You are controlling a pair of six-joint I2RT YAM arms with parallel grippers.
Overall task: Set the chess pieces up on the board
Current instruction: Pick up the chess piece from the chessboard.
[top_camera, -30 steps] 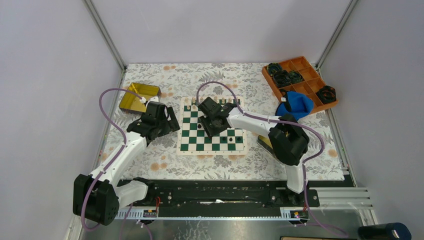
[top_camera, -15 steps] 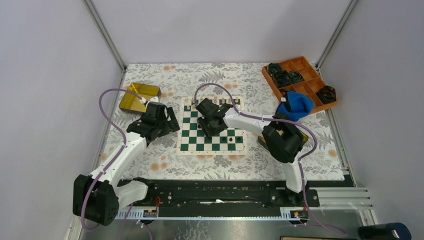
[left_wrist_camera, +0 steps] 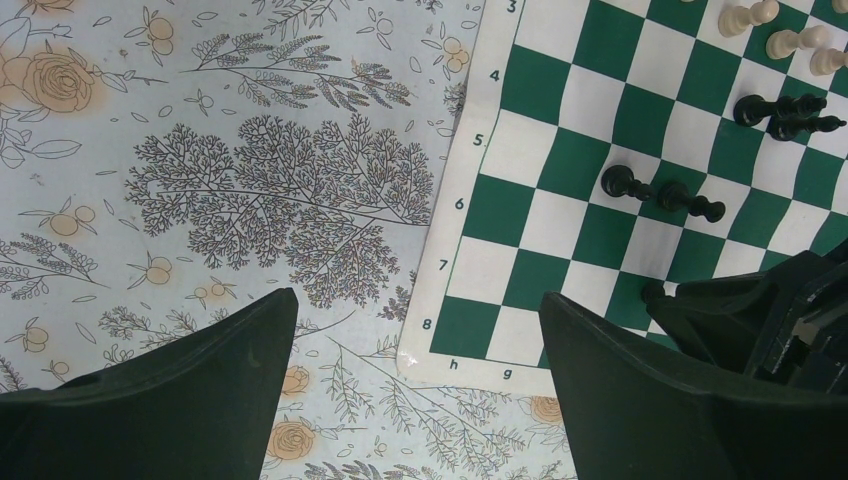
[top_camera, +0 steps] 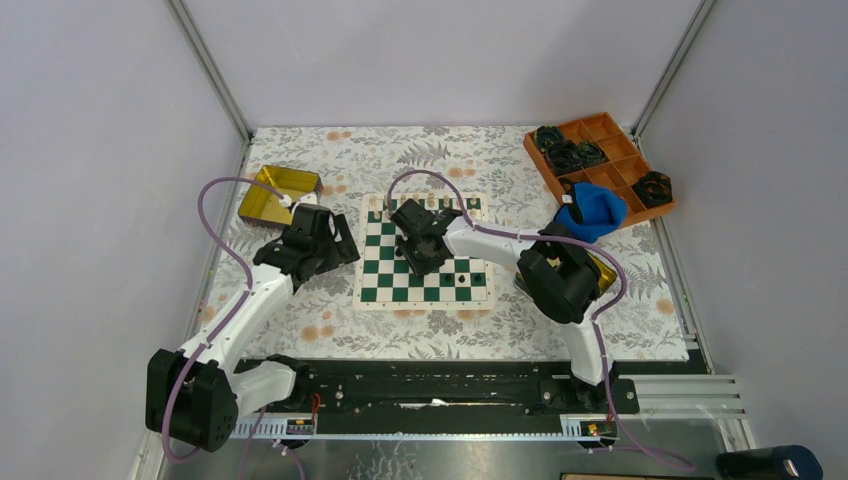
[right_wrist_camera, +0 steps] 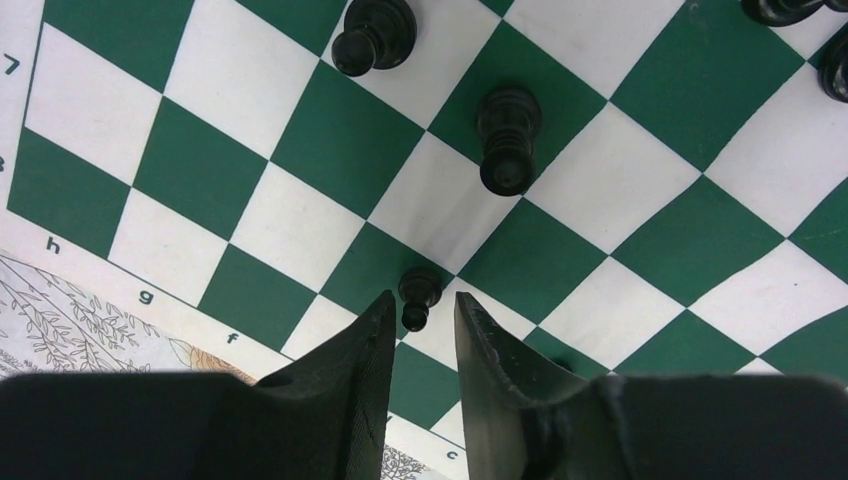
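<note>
The right gripper [right_wrist_camera: 423,302] hangs low over the board [right_wrist_camera: 640,250], its jaws narrowly apart around a black pawn [right_wrist_camera: 420,286] near the lettered edge, not clearly gripping it. It would be best to centre the pawn, then squeeze gently so it does not tip.

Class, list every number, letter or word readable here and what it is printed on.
"3", "4", "5", "6", "7", "8": white border of the board, left wrist view.
"h", "g", "f": same border, wrist views.
One more letter at the right wrist view's lower edge: "c".
Top view: too small to read.
</note>
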